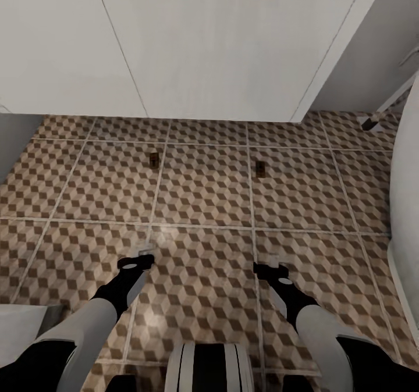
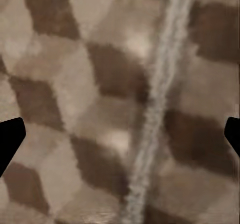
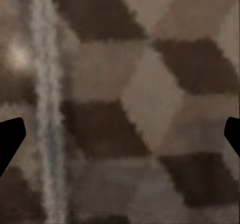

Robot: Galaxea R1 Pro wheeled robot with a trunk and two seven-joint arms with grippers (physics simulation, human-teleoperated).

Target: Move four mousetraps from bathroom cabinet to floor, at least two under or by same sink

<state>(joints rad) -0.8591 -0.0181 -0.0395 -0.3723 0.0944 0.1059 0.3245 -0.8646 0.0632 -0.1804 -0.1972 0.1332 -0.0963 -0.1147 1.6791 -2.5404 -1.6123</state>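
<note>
Head camera looked steeply down, forward over both arms onto tiled floor (image 1: 203,188). Both wrist cameras faced same floor (image 2: 100,84) (image 3: 150,84), very close, straight down.

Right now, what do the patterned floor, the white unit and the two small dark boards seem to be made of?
The cube-patterned brown and beige floor looks like glazed tile: pale grout lines, soft sheen. The wide white flat-fronted unit seems matte painted board, with thin panel seams. The two small dark brown boards are possibly wood; too small to tell.

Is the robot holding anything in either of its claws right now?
No. Both wrist views show the fingers spread wide with only floor tile between them. The left gripper and right gripper hang empty over the floor; two mousetraps lie there.
</note>
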